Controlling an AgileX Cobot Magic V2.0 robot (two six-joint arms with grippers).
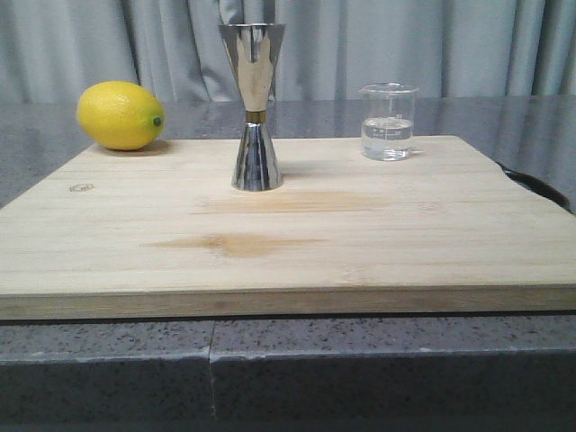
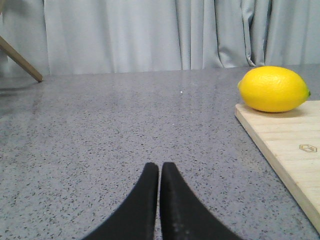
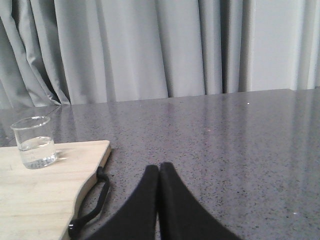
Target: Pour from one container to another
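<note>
— Grey curtains hang behind everything, and a speckled grey stone counter carries a pale wooden cutting board. What stands on that board?

— Taking the steel jigger as the landmark: it stands upright near the board's middle, toward the far edge, wide cup on top, with a thin gold band at its narrow waist. The glass beaker stands upright well to the right of the jigger, close to the board's far edge, with clear liquid filling roughly its lower half.

— And on the other side?

— A yellow lemon lies well to the left of the jigger, at the board's far left corner. The left wrist view shows it resting on that corner's edge.

— Where are the arms?

— Neither shows in the front view. The left gripper hovers over bare counter off the lemon side of the board, its black fingers pressed together with nothing between them. The right gripper sits over the counter off the beaker side, fingers likewise closed and empty, near the board's black handle.

— Is anything touching the beaker?

— No. It stands apart from the jigger and both grippers.
</note>
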